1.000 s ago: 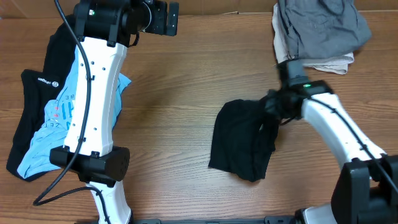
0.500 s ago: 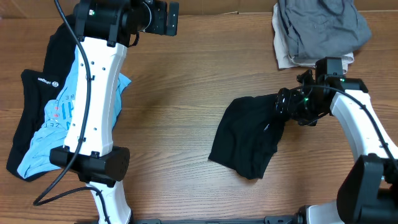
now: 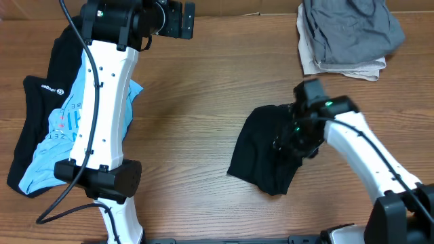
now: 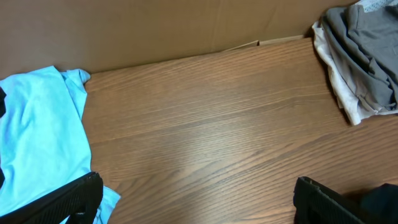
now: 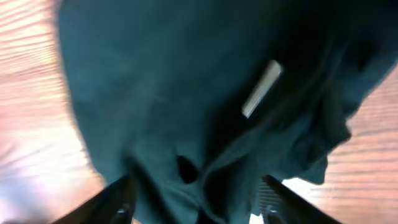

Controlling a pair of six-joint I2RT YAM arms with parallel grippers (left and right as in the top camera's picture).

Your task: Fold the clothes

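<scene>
1. Found the desk [image 3: 196, 135] carrying three separate lots of cloth: a heap at the left edge, a lump right of centre, and a stack at the far right corner. Judged the task as partly through, with more left than done.
2. Noted the left heap as unfolded. Saw the black white-logo garment [image 3: 34, 108] crumpled underneath and the light-blue printed tee [image 3: 51, 146] rumpled on top, partly hidden by the left arm. Judged both as not yet begun.
3. Located the black shirt [image 3: 261, 159] right of centre, bunched and creased, with no squared outline. Judged as the piece in hand, fold not finished.
4. Recorded a grey and off-white stack [image 3: 346, 30] at the far right corner, layered and fairly compact. Judged as probably finished pieces; cannot confirm from overhead.
5. Checked the left tool [image 4: 199, 202]: spread fully wide, holding nothing, above bare desk and well apart from the black shirt.
6. Checked the right tool [image 5: 199, 199]: directly over the black shirt, fingers parted, cloth lying below the gap. Saw no pinch on the fabric, though the wrist view is blurred.
7. Spotted the small white tag [image 5: 261, 89] face up on the black shirt, near a deep crease. Took this as further sign of an untidy lie needing flattening.
</scene>
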